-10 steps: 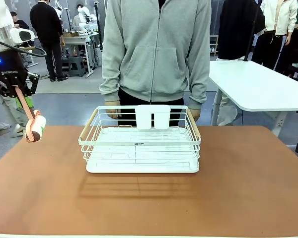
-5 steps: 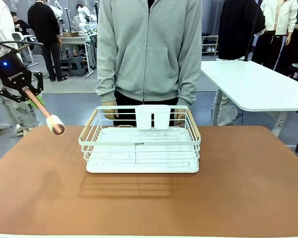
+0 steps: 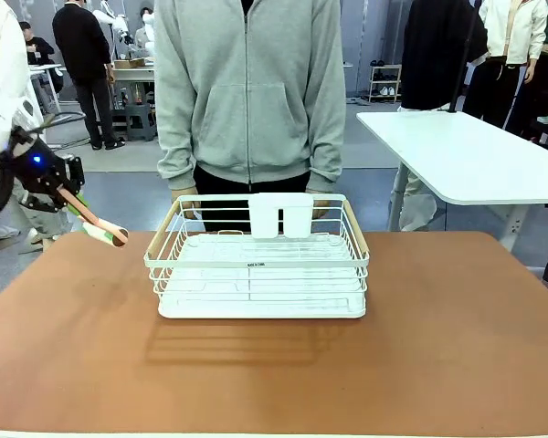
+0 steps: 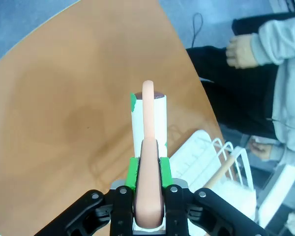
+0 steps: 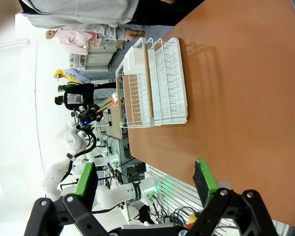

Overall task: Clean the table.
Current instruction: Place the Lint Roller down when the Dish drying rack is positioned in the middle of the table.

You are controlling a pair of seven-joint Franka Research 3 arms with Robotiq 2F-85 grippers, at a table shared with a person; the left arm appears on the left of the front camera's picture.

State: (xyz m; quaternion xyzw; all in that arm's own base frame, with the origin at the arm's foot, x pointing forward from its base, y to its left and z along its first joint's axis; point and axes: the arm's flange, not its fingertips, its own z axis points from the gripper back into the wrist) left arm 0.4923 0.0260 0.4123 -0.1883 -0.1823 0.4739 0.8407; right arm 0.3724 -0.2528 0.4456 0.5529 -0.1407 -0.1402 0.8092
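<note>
The table (image 3: 457, 338) is a reddish-brown top. At its far left corner my left gripper (image 3: 69, 195) is shut on the pink handle of a lint roller (image 3: 108, 234), whose white head hangs just above the corner. In the left wrist view the green pads (image 4: 132, 173) clamp the handle and the lint roller (image 4: 148, 118) points out over the table (image 4: 64, 98). My right gripper (image 5: 145, 182) is open and holds nothing, high over the table (image 5: 246, 98).
A white wire rack (image 3: 260, 260) with wooden handles stands at the table's middle back, also seen as the rack (image 5: 157, 83) and rack (image 4: 214, 164). A person in a grey hoodie stands behind it, hands (image 3: 190, 203) at its far rim. A white-topped table (image 3: 475, 155) is at the right.
My left gripper has dropped lower and swung the lint roller from hanging down off the table's left side to pointing right over the far left corner. The person has stepped slightly left.
</note>
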